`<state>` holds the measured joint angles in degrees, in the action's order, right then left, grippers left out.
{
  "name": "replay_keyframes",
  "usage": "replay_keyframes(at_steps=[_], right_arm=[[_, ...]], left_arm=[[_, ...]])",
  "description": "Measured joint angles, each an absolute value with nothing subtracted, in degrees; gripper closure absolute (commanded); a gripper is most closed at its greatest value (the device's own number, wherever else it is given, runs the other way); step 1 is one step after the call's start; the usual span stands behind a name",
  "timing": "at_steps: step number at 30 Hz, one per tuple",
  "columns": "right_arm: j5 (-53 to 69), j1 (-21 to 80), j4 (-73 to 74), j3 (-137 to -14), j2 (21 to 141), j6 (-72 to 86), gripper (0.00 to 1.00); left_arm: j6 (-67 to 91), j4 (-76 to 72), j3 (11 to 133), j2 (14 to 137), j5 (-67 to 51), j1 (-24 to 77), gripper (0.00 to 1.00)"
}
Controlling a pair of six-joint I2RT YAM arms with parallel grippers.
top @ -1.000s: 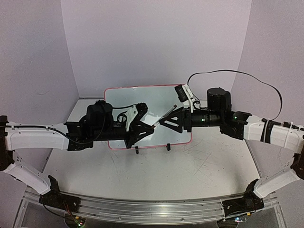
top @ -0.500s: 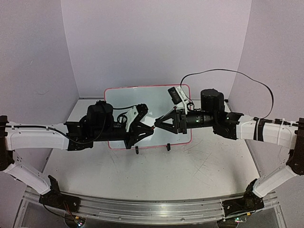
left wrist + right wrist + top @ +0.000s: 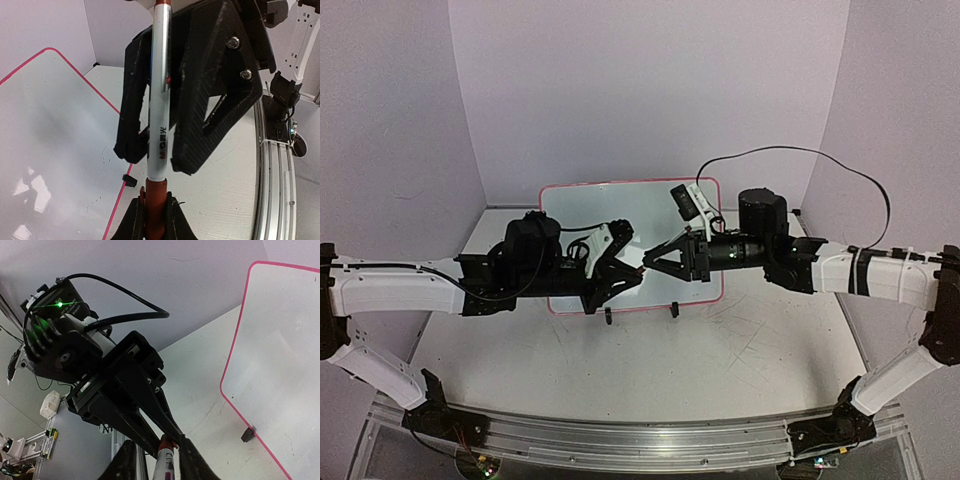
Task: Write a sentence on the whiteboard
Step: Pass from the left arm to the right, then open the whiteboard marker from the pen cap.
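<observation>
Two grippers meet above the whiteboard (image 3: 620,205), which rests on the grey table (image 3: 720,350) toward its far side. We see the left gripper (image 3: 152,215) clamped on the red end of a marker (image 3: 161,90), and the right gripper (image 3: 162,455) open around its white barrel.

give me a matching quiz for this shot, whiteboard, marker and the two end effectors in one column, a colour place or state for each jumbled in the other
1 whiteboard
2 marker
3 left end effector
4 right end effector

a shut on the marker's red end
b pink-red frame
c open around the marker's white barrel
d bridging the two arms above the board

Pairs: 1-b, 2-d, 3-a, 4-c
</observation>
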<state>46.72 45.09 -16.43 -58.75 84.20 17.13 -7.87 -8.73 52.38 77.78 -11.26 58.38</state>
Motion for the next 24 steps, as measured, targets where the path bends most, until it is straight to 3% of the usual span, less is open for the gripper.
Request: replay_keyframes(at_steps=[5, 8, 15, 19, 24], right_arm=[[46.26, 45.17, -15.96, -59.0, 84.99, 16.39, 0.65], [46.16, 45.17, -15.93, -59.0, 85.03, 16.42, 0.75], [46.18, 45.2, -16.7, -59.0, 85.03, 16.82, 0.87], [45.81, 45.15, -16.71, -59.0, 85.03, 16.6, 1.0], [45.6, 45.15, -16.71, -59.0, 85.03, 16.46, 1.0]], left_arm=[[-7.89, -7.77, 52.49, 77.76, -10.28, 58.39, 1.0], [-7.88, -7.49, 52.49, 77.76, -10.17, 58.39, 1.0], [-7.87, -7.5, 52.49, 77.73, -10.3, 58.42, 1.0], [-7.69, -7.5, 52.49, 77.65, -10.33, 58.5, 1.0], [-7.6, -7.48, 52.49, 77.6, -10.26, 58.5, 1.0]])
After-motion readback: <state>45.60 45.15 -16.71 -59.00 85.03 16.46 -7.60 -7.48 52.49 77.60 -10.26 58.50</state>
